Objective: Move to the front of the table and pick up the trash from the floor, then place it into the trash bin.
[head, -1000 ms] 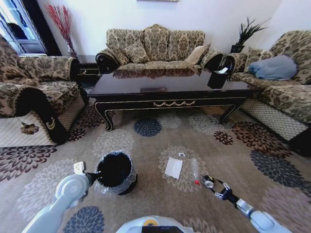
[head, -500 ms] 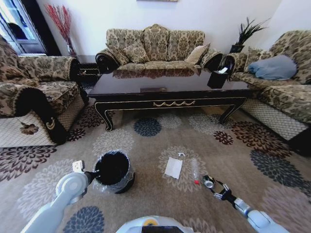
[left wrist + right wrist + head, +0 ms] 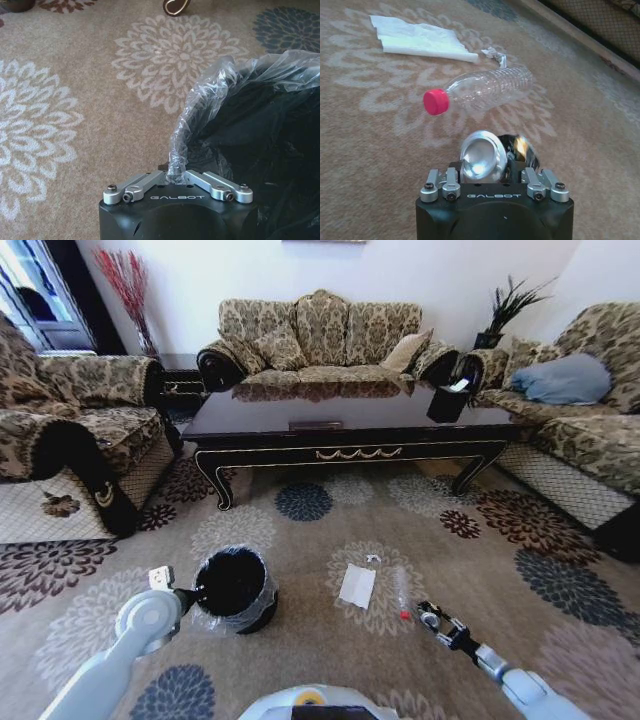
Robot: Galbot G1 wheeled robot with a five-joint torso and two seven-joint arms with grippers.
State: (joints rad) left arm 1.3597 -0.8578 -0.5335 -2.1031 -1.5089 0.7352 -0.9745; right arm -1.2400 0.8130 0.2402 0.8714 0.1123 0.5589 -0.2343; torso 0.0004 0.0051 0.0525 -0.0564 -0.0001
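Observation:
The black trash bin [image 3: 235, 585] with its crinkled clear liner [image 3: 210, 95] stands on the flowered floor [image 3: 300, 650] at the lower left. My left gripper [image 3: 188, 596] [image 3: 175, 172] is shut on the liner at the bin's rim. My right gripper [image 3: 430, 618] [image 3: 492, 162] is closing on a crushed silver can [image 3: 481, 157], low over the carpet. Just beyond the can lies a clear bottle [image 3: 487, 89] [image 3: 402, 594] with a red cap [image 3: 436, 101]. Past it lie a flat white paper [image 3: 357, 585] [image 3: 420, 37] and a small clear scrap [image 3: 373, 559] [image 3: 495, 54]. The dark table [image 3: 350, 420] stands farther ahead.
Patterned sofas flank the carpet on the left [image 3: 70, 430], at the back [image 3: 320, 340] and on the right [image 3: 590, 420]. A black tissue box [image 3: 448, 400] sits on the table's right end. Open carpet lies between the table and the trash.
The left arm and the bin it grips have shifted slightly left and away. The right arm has moved down a little, with its gripper closing on the can.

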